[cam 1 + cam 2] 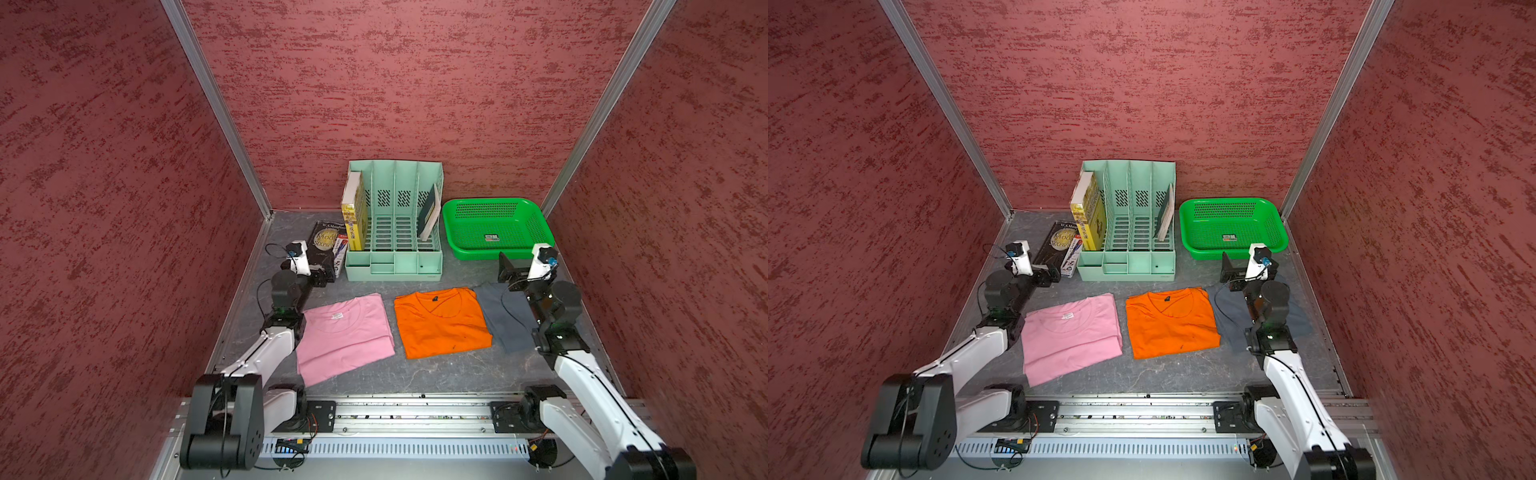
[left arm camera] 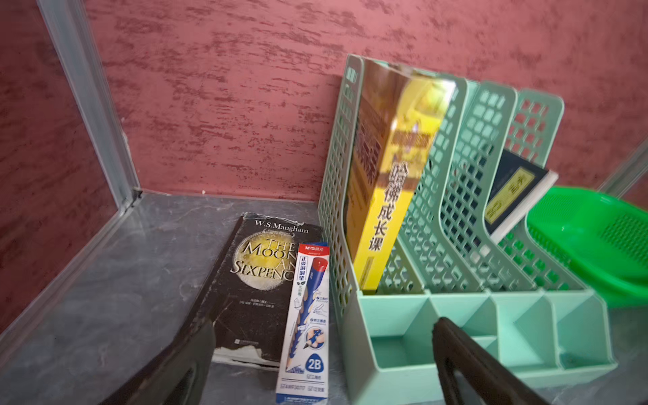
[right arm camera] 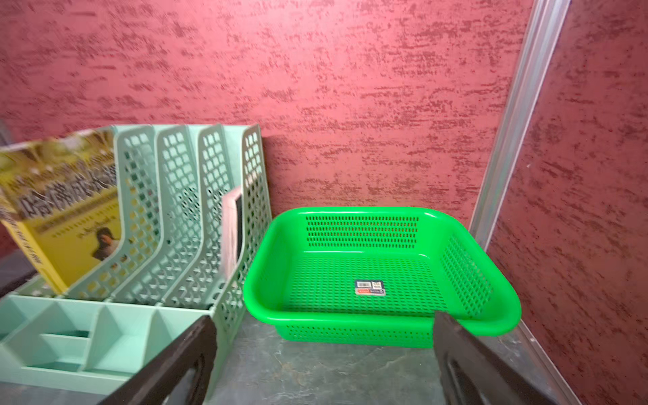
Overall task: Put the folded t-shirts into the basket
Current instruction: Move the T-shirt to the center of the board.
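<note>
Three folded t-shirts lie in a row on the dark table in both top views: pink (image 1: pixel 345 336) (image 1: pixel 1071 336) at the left, orange (image 1: pixel 440 322) (image 1: pixel 1171 322) in the middle, and grey-blue (image 1: pixel 505 316) (image 1: pixel 1229 322) at the right, partly hidden under my right arm. The green basket (image 1: pixel 473 252) (image 1: pixel 1208 253) (image 3: pixel 350 317) (image 2: pixel 589 224) stands empty at the back right, a small sticker on its base. My left gripper (image 1: pixel 326 276) (image 1: pixel 1052 274) (image 2: pixel 324 324) is open, behind the pink shirt. My right gripper (image 1: pixel 509 268) (image 1: pixel 1231 268) (image 3: pixel 324 319) is open, facing the basket's near wall.
A mint-green file organizer (image 1: pixel 395 232) (image 3: pixel 147 245) with a yellow book (image 2: pixel 385 196) stands left of the basket. A black book (image 2: pixel 252 280) and a pencil box (image 2: pixel 308 315) lie flat beside it, in front of my left gripper. Red walls enclose three sides.
</note>
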{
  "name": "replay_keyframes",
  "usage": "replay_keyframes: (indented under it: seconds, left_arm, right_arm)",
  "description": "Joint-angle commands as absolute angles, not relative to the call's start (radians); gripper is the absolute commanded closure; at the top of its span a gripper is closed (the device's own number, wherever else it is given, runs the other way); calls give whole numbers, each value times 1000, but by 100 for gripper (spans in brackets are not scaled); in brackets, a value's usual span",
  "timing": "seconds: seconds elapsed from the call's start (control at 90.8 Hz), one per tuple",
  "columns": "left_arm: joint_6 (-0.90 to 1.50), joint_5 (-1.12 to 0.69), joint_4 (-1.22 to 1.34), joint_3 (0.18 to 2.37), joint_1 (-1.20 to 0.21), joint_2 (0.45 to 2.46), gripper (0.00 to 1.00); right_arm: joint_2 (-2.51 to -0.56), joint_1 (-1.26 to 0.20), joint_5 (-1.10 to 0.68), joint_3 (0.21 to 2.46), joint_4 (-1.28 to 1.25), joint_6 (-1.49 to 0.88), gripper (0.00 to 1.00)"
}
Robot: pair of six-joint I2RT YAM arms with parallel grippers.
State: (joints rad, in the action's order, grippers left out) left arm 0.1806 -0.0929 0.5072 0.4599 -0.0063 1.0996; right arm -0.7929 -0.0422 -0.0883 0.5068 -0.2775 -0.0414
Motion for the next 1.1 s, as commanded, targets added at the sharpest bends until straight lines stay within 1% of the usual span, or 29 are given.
replay_keyframes:
  seconds: [0.0, 0.088, 0.187, 0.264, 0.309, 0.342, 0.397, 0.507, 0.584, 0.65, 0.716, 0.815, 0.926, 1.091]
  left_arm:
    - [545, -17, 165, 527, -2, 1003, 0]
    - [623, -69, 176, 490, 5, 947, 0]
    - [589, -259, 247, 477, 5, 924, 0]
    - [563, -370, 227, 512, -19, 930, 0]
    - [551, -390, 188, 546, -49, 940, 0]
    - [532, -398, 147, 575, -77, 949, 0]
    - [473, -403, 75, 628, -135, 977, 0]
    - [332, -397, -56, 722, -270, 1055, 0]
    - [253, -402, -96, 772, -358, 1149, 0]
    - [179, -409, -156, 835, -427, 1239, 0]
    - [154, -372, -220, 904, -476, 1332, 0]
    - [169, -298, -239, 954, -499, 1433, 0]
    - [195, -254, -243, 973, -493, 1484, 0]
    - [224, -257, -247, 977, -460, 1521, 0]
  right_arm:
    - [-774, -37, -131, 624, 253, -224, 2]
    - [-816, -37, -89, 712, 436, -336, 2]
    - [-875, -37, -83, 771, 589, -493, 2]
    - [-922, -38, -272, 782, 593, -449, 2]
    - [-946, -41, -419, 775, 559, -423, 2]
    - [-968, -52, -496, 768, 543, -415, 2]
    - [-1010, -94, -541, 772, 554, -416, 2]
    - [-1106, -198, -519, 784, 593, -427, 2]
    - [-1167, -294, -530, 787, 595, -431, 4]
    - [-1203, -379, -496, 790, 605, -455, 4]
    - [-1241, -438, -473, 772, 590, -499, 5]
    - [-1310, -509, -469, 729, 530, -540, 6]
    - [-1397, -578, -452, 685, 466, -583, 8]
    - [-1521, -742, -467, 663, 359, -672, 8]
